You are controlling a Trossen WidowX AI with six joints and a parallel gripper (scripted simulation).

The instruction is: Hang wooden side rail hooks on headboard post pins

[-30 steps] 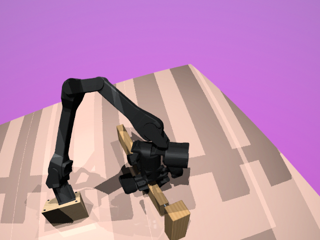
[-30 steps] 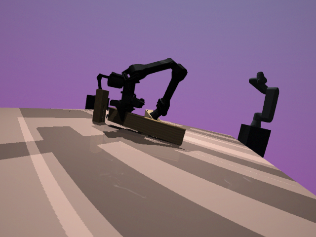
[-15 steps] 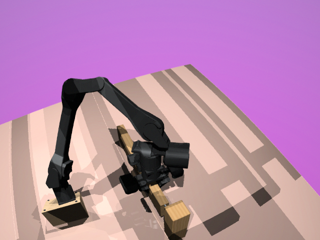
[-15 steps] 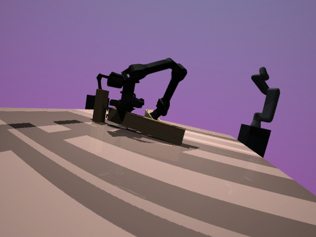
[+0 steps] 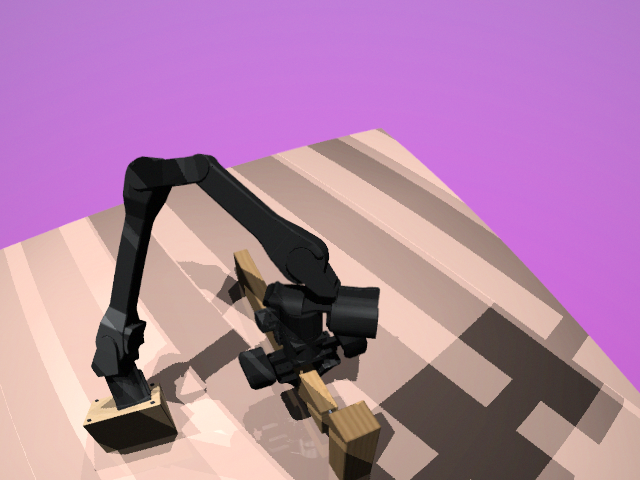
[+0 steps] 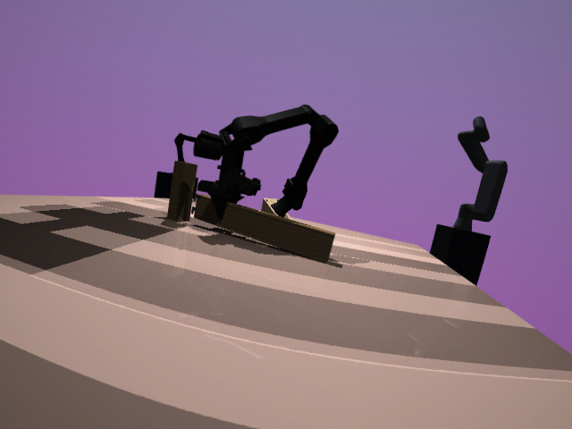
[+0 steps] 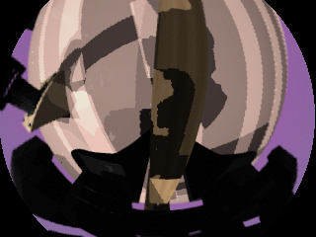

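Note:
The wooden side rail (image 5: 316,388) (image 6: 277,231) (image 7: 173,86) lies slanted, its far end on the table (image 5: 465,289) (image 6: 286,314) and its near end raised up against the headboard post (image 5: 356,428) (image 6: 181,189). The post stands upright on the table. My gripper (image 5: 299,367) (image 6: 221,203) (image 7: 164,132) is shut on the rail close to its post end, one finger on each side face. A small steel part (image 5: 328,411) shows where the rail meets the post. The slot and its pins are hidden, so I cannot tell whether the hooks sit on them.
My arm's wooden base block (image 5: 129,415) (image 7: 41,111) stands left of the rail. A second dark arm (image 6: 483,180) on a black block (image 6: 459,251) stands at the table's far right edge. The table edge runs close behind the post.

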